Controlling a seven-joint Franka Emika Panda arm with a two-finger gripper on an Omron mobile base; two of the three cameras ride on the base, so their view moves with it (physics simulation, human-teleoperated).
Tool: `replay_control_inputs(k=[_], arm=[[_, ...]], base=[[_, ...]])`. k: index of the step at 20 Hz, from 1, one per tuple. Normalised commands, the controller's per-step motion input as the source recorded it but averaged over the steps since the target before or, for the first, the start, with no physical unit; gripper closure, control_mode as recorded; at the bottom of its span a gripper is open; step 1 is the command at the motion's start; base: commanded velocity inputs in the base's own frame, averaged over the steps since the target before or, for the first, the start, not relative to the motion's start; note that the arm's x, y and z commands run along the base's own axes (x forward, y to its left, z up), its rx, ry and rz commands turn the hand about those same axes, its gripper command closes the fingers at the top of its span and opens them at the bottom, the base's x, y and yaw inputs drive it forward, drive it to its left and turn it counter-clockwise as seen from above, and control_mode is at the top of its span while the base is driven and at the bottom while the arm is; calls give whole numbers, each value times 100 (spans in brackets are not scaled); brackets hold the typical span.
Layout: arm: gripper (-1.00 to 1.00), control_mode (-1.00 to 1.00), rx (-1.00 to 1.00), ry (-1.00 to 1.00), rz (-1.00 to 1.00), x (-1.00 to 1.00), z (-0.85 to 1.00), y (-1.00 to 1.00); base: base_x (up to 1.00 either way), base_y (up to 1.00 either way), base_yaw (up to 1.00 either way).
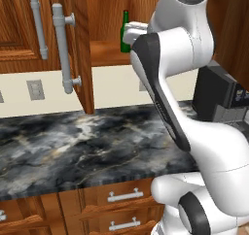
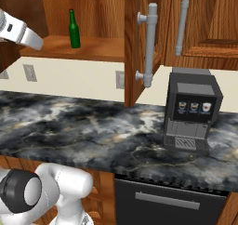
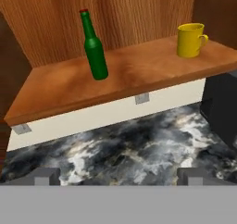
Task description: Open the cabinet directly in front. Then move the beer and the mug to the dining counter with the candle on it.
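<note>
With the cabinet [image 2: 135,47] doors swung wide, I see the beer [image 3: 95,47] upright left of centre on its shelf [image 3: 139,75], the mug [image 3: 190,40] upper right. Fingers [image 3: 118,177] fully spread, empty; I'd approach level, low on the bottle's body.

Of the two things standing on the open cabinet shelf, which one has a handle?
The yellow mug, at the shelf's right end in the hand view. The green beer bottle to its left has only a slim neck and a red cap.
</note>
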Motion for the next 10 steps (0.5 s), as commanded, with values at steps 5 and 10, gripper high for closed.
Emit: replay_control_inputs(k=[5,10], arm=[[-100,-100,-5,11,24,0,0,0],[-100,-100,0,6,11,0,0,0]], base=[[0,0,0],[0,0,0]])
